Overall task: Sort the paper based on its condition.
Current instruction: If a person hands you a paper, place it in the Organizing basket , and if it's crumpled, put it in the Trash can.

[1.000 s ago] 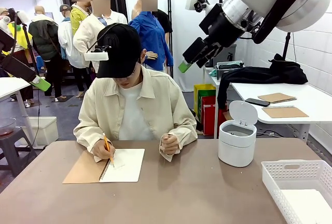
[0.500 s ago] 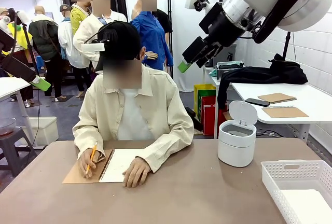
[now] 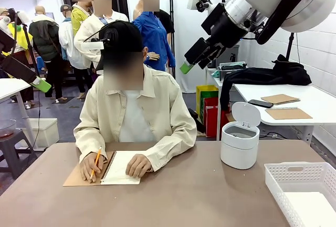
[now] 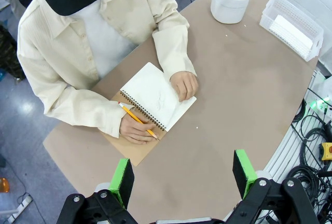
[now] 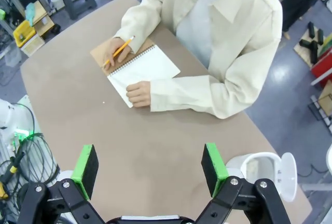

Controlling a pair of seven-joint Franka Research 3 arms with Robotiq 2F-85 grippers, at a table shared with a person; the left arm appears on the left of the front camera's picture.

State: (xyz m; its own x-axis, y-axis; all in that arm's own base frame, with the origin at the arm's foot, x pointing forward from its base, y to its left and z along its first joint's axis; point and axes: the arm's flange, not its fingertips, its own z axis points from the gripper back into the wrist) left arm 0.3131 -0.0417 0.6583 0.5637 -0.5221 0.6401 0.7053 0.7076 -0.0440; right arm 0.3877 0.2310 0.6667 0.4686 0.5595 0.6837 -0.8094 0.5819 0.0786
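A flat white sheet of paper (image 3: 315, 208) lies in the white basket (image 3: 278, 177) at the table's right end; the left wrist view shows the same paper (image 4: 291, 31) inside the basket (image 4: 270, 14). The person's open spiral notebook (image 3: 122, 172) has one hand flat on its white page (image 4: 153, 97), while the other hand holds a pencil (image 4: 136, 120) over the brown cover. My left gripper (image 4: 182, 175) hangs open high above the table's near edge. My right gripper (image 5: 149, 169) is open too, raised high at the upper right (image 3: 193, 59), with nothing between its fingers.
A white lidded bin (image 3: 240, 143) stands open on the table right of the middle, behind the basket. Bare brown tabletop (image 3: 199, 195) spreads between notebook and basket. Behind on the right, a second table carries shut brown notebooks (image 3: 281, 100).
The person stopped writing, moved the pencil hand onto the brown cover and laid the other hand flat on the page. Neither arm has moved.
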